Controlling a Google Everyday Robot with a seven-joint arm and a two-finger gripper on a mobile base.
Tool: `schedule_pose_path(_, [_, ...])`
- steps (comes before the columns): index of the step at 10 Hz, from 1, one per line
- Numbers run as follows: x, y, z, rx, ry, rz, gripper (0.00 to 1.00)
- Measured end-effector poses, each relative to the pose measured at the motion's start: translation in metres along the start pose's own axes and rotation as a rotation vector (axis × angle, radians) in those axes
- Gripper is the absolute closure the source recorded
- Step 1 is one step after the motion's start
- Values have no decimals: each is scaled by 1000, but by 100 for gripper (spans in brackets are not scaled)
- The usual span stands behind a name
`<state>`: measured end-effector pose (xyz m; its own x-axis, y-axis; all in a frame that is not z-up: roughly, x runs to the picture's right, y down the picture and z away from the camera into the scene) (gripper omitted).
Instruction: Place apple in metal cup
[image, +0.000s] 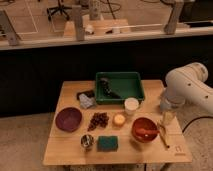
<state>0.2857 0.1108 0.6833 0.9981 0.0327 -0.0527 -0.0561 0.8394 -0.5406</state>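
Observation:
The apple (119, 119) is a small yellow-orange fruit lying near the middle of the wooden table (70, 152), just right of the dark grapes (98, 120). The metal cup (87, 141) is small and shiny and stands upright near the front edge, left of a green sponge (107, 143). My gripper (167, 118) hangs below the white arm (187, 86) over the right side of the table, right of the apple and far from the metal cup. It holds nothing that I can see.
A purple bowl (68, 119) stands at the left. A white cup (131, 105) is behind the apple, and a red bowl (145, 129) holding a utensil is beside the gripper. A green tray (119, 86) is at the back. A grey cloth (86, 100) lies back left.

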Motion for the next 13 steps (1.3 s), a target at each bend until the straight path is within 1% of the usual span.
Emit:
schedule_pose_path(6, [-1, -1, 0, 4, -1, -3, 20])
schedule_pose_path(7, [-6, -3, -1, 19, -8, -15, 20])
schedule_pose_path(8, [-14, -7, -2, 38, -23, -47, 20])
schedule_pose_path(9, [-33, -11, -2, 59, -50, -99, 20])
schedule_pose_path(10, [-52, -14, -2, 72, -71, -141, 20])
schedule_pose_path(11, [-74, -16, -1, 84, -91, -186, 20])
schedule_pose_path(12, [-102, -17, 2, 98, -115, -250, 20])
schedule_pose_path(13, [-122, -18, 5, 109, -132, -299, 20])
